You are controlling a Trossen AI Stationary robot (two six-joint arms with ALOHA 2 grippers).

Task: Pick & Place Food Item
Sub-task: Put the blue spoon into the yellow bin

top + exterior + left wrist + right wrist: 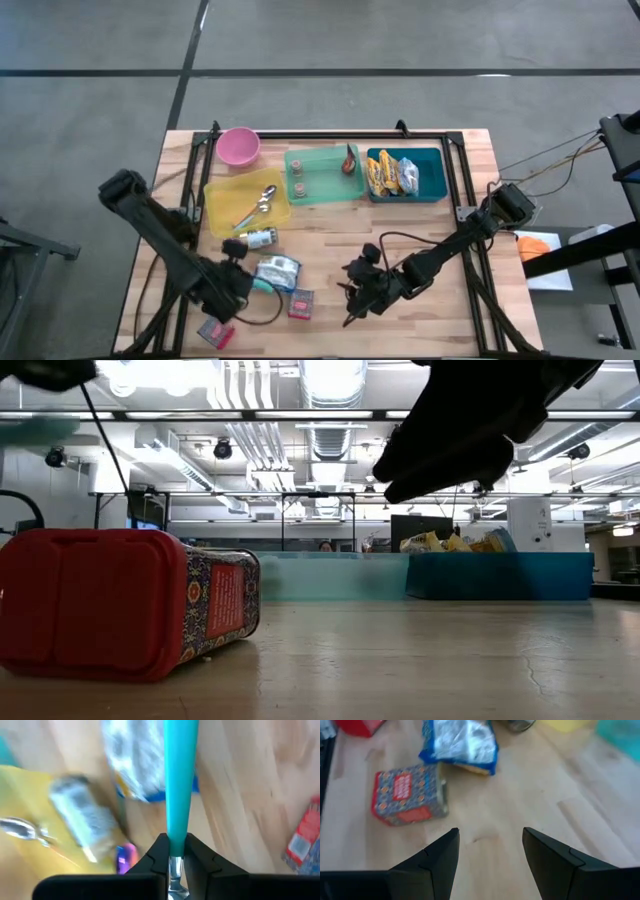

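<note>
A pale wooden counter (420, 230) is seen from above, with two dark robot arms reaching in from the left and right sides. The left pincer (172, 854) is clamped on a utensil with a long teal plastic handle (178, 780), gripping it near the metal neck so the handle points out ahead over the counter; in the overhead view the same teal handle (262, 285) shows beside the left arm's wrist. Just beyond it lies a crinkled blue and white snack packet (277, 270), a likely food item for the task, still on the counter and not yet in any bin. Near it sit a small patterned red and blue box (300, 303), a small silver can (258, 238), and a red-lidded tin (214, 333) at the near edge. Along the far side stand a pink round bowl (238, 146), a yellow tray (218, 213) holding metal spoons, a green tray (318, 193), and a teal bin (436, 176) already holding yellow snack bags (382, 172), which suggests food is sorted there. The right pincer (490, 851) hangs over bare wood near the middle, its jaws apart and holding nothing, seemingly waiting.
</note>
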